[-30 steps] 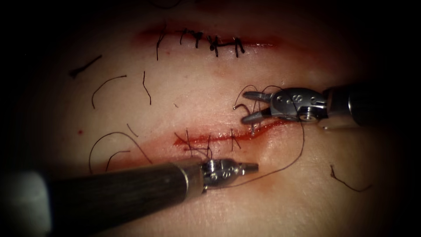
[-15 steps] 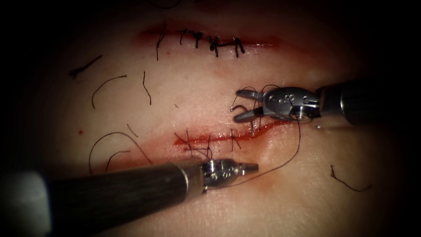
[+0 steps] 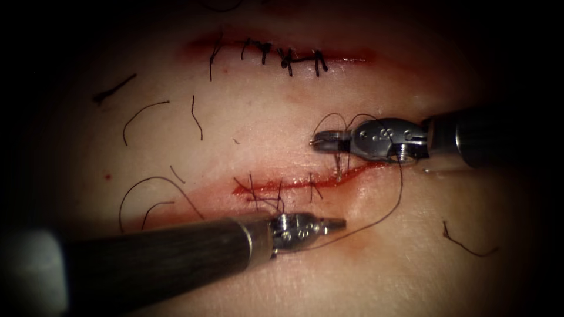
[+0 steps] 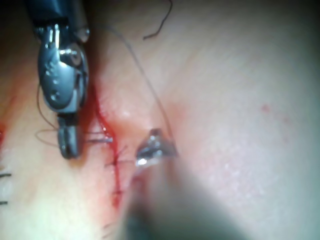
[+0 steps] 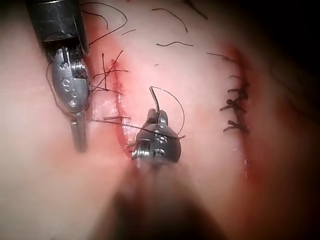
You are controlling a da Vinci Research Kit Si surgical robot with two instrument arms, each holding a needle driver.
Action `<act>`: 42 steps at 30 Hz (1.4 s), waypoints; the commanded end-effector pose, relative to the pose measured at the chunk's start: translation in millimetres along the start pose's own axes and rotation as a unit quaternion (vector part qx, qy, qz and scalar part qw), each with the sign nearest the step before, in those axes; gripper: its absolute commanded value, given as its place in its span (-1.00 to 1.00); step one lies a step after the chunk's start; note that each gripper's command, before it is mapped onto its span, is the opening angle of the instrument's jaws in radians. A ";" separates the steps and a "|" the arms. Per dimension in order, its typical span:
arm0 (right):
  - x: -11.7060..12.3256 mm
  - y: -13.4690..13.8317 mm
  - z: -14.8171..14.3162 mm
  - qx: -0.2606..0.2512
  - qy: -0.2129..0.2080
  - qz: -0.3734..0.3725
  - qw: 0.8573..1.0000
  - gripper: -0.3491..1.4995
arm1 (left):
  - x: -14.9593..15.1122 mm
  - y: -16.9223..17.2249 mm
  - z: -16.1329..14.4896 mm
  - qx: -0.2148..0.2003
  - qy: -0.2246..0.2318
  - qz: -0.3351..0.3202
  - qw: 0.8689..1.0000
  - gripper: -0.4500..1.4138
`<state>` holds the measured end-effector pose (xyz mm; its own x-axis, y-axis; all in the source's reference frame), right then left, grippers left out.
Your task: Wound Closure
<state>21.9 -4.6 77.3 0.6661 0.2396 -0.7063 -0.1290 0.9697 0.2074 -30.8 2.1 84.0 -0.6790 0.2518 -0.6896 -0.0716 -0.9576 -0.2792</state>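
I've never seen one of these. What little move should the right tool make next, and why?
Probably a gentle pull, following the needle round its curve, away from the cut. The right tool is shut on the needle near one end, its other end sits in the tissue beside the cut, and the left tool seems to hold the thread.

The pale pink, glossy slab of tissue (image 3: 276, 129) carries a red-edged open cut (image 3: 305, 183) wet with bright red fluid (image 3: 267, 186). Thin dark purple-black thread (image 3: 385, 214) crosses it. Black knotted stitches (image 3: 288, 57) stripe a second reddened cut. Both shiny silver steel tools (image 3: 324, 140) (image 3: 335, 223) sit on dark grey, faintly streaked shafts (image 3: 158, 261).
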 end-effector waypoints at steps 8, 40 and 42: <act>-1.1 -0.1 -0.6 -0.011 -0.024 0.008 1.000 -1.00 | -0.1 0.2 0.8 -0.002 0.001 0.000 1.000 -1.00; -3.7 1.3 0.4 0.128 0.185 0.043 0.973 -1.00 | -0.1 0.2 0.7 -0.002 0.001 0.000 1.000 -1.00; -3.7 1.3 0.4 0.144 0.190 0.049 0.970 -1.00 | 0.0 0.2 0.8 -0.002 0.001 -0.001 1.000 -1.00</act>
<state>19.0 -3.7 79.8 0.3344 0.3817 -0.8617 0.0735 0.9010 0.4276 -30.6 2.2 83.9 -0.6781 0.2524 -0.6903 -0.0702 -0.9571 -0.2810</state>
